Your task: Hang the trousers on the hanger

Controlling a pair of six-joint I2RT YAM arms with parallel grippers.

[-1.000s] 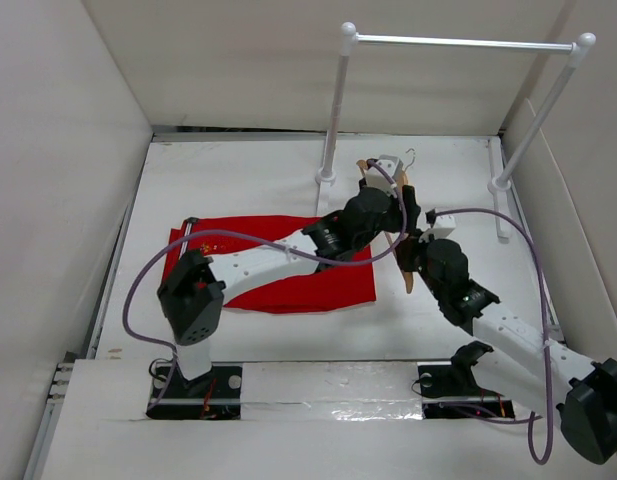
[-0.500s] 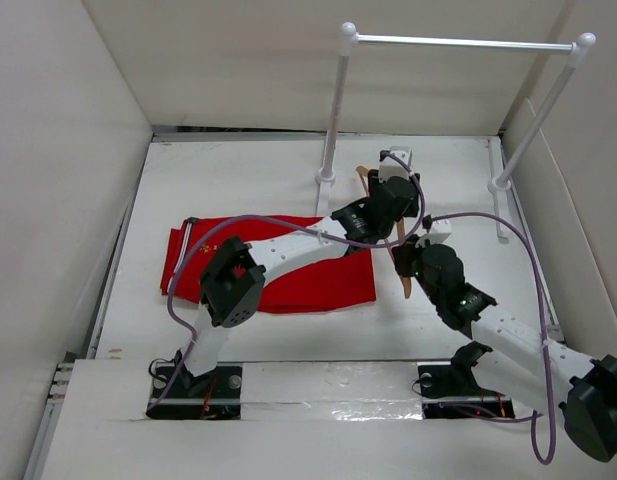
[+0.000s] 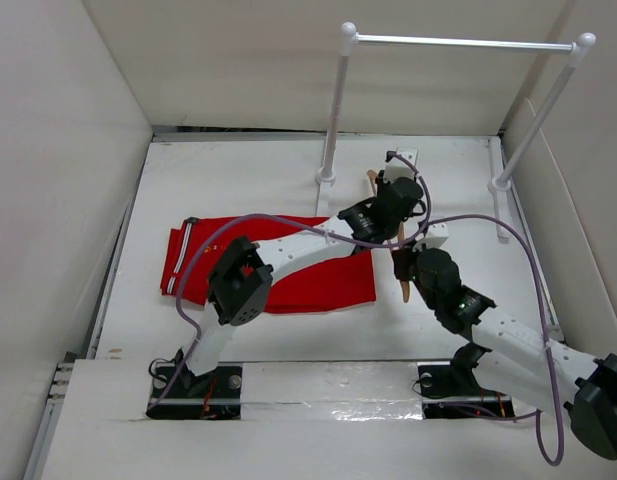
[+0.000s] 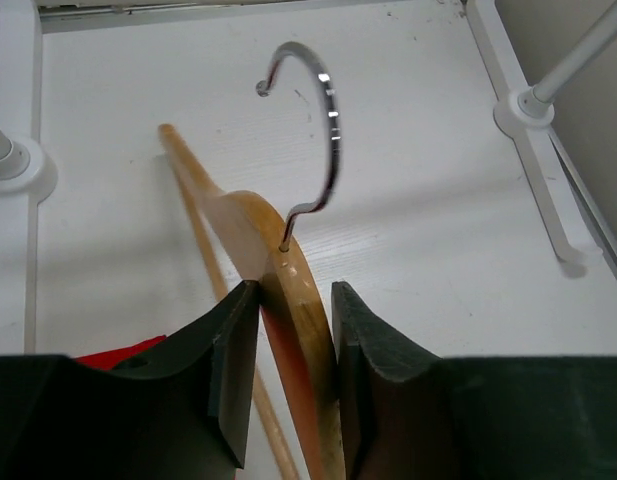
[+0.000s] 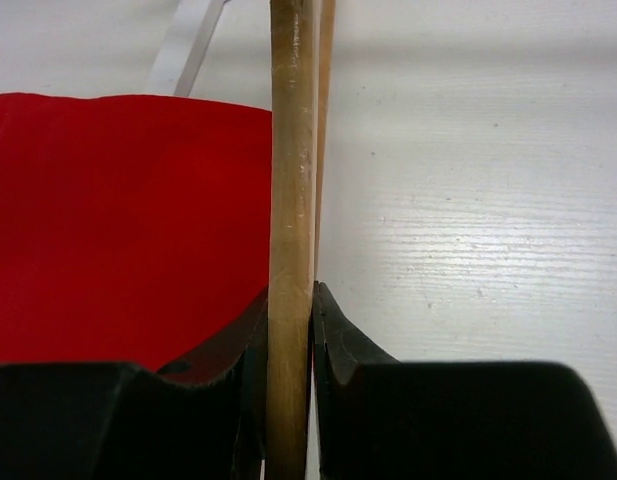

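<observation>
Left claw [image 4: 294, 335] grips hanger [image 4: 288, 262] below hook [image 4: 331, 118]; right claw [image 5: 289, 318] clamps the wood further down. Trousers [image 3: 328, 286] lie flat alongside. I'd say hanger-positioning step; next: slide it under 1 trouser end.

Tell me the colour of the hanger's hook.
Shiny silver; the hook shows best in the left wrist view.

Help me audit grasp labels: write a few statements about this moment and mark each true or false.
The left gripper is shut on the hanger just below its hook. True.
The right gripper is open and holds nothing. False: it is also shut on the hanger.
The trousers are draped over the hanger. False: they lie flat on the table.
The hook is not on the clothes rail. True.
</observation>
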